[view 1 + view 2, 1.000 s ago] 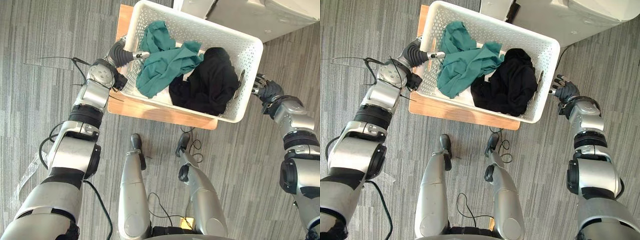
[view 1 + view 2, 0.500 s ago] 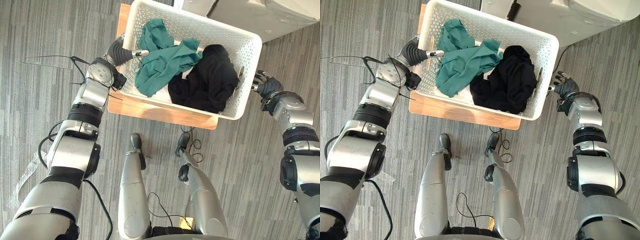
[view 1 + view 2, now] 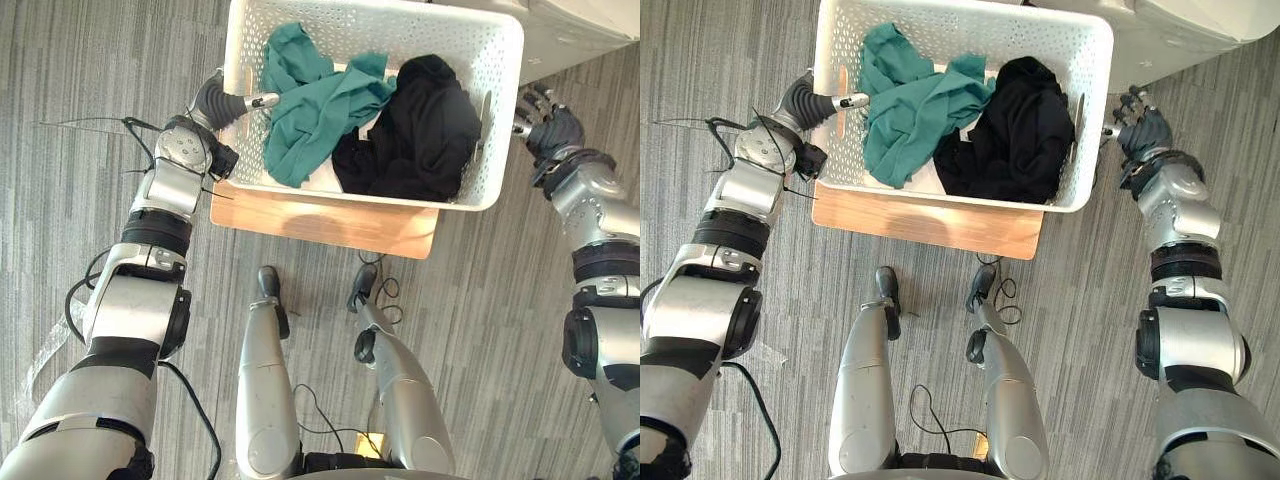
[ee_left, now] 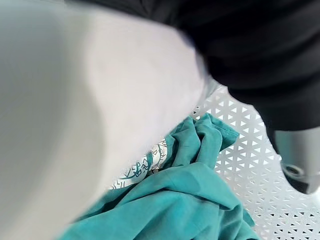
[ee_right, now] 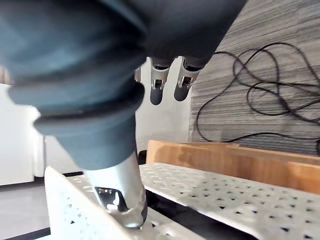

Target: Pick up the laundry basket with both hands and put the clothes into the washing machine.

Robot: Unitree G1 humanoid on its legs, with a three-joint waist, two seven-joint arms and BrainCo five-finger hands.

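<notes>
The white perforated laundry basket (image 3: 330, 14) hangs between my two hands above a low wooden table (image 3: 330, 222). A teal garment (image 3: 310, 110) lies in its left half and a black garment (image 3: 420, 140) in its right half. My left hand (image 3: 215, 100) grips the left handle, one digit (image 3: 262, 100) reaching over the rim next to the teal garment (image 4: 180, 200). At the basket's right end my right hand (image 3: 550, 125) is curled on the rim, its thumb (image 5: 120, 195) pressed onto the basket's edge (image 5: 225, 195).
The washing machine's pale grey body (image 3: 585, 30) stands just beyond the basket at the back right. Grey carpet floor surrounds the wooden table (image 5: 240, 160) on all sides.
Both hands have carried the basket away from me toward the washing machine and turned it square. More of the wooden table top now shows in front of it.
</notes>
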